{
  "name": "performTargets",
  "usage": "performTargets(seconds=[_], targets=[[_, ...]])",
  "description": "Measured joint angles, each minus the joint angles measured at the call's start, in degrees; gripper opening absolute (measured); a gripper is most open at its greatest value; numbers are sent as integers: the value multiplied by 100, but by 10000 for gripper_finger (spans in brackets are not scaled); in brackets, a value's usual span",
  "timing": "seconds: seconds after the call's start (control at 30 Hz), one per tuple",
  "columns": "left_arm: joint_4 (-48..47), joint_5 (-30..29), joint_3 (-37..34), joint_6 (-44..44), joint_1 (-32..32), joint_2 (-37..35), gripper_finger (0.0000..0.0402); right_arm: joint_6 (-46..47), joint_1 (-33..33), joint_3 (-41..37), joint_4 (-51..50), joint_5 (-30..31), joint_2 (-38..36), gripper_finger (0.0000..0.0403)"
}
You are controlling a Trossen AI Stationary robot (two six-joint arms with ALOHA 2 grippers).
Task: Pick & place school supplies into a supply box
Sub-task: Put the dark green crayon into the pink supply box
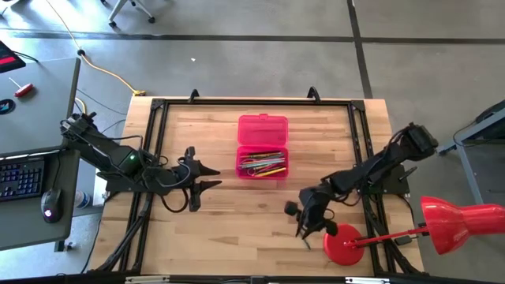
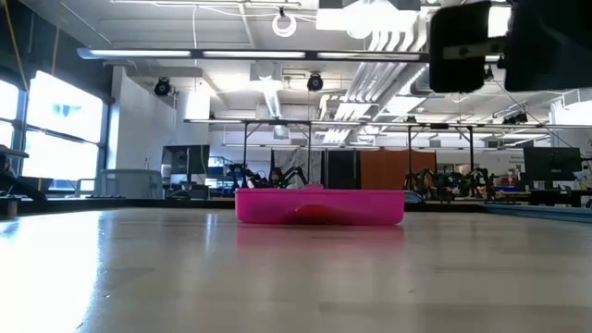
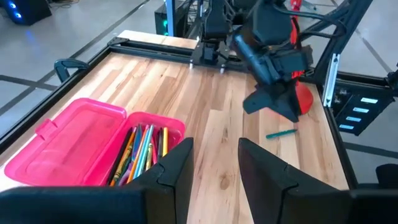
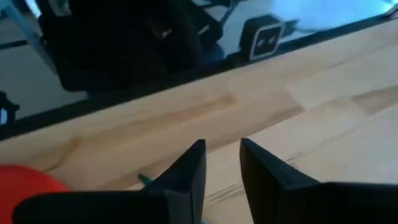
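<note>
The pink supply box [image 1: 263, 147] lies open mid-table, its lid [image 1: 263, 127] flat toward the far edge. The tray [image 3: 144, 149] holds several pencils and pens and the scissors. One green pen [image 3: 280, 132] lies on the wood beside the red lamp base [image 1: 344, 244]. My right gripper [image 1: 301, 229] hangs open over that pen, fingers pointing down. In the right wrist view the pen's end [image 4: 144, 180] peeks out beside one finger [image 4: 186, 168]. My left gripper [image 1: 218, 177] is open, left of the box, pointing toward it [image 3: 214, 142]. In the low view the box [image 2: 319, 205] rests flat on the table.
A red desk lamp [image 1: 461, 217] reaches in from the right; its round base stands at the near right corner, close to my right gripper. A black frame [image 1: 150, 142] borders the tabletop. Bare wood lies between the box and the near edge. A desk with a keyboard [image 1: 22, 177] stands left of the table.
</note>
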Motion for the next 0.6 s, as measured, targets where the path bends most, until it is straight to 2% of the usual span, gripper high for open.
performTargets(seconds=[0.13, 0.43, 0.6], targets=[[8, 37, 0, -16, 0, -1, 156, -219, 114, 0, -92, 65, 286, 70], [12, 110, -1, -171, 0, -1, 156, -1889, 205, -2, -191, 63, 1130, 66], [16, 108, 0, -297, 0, -1, 156, -2199, 242, -2, -187, 36, 1301, 66]])
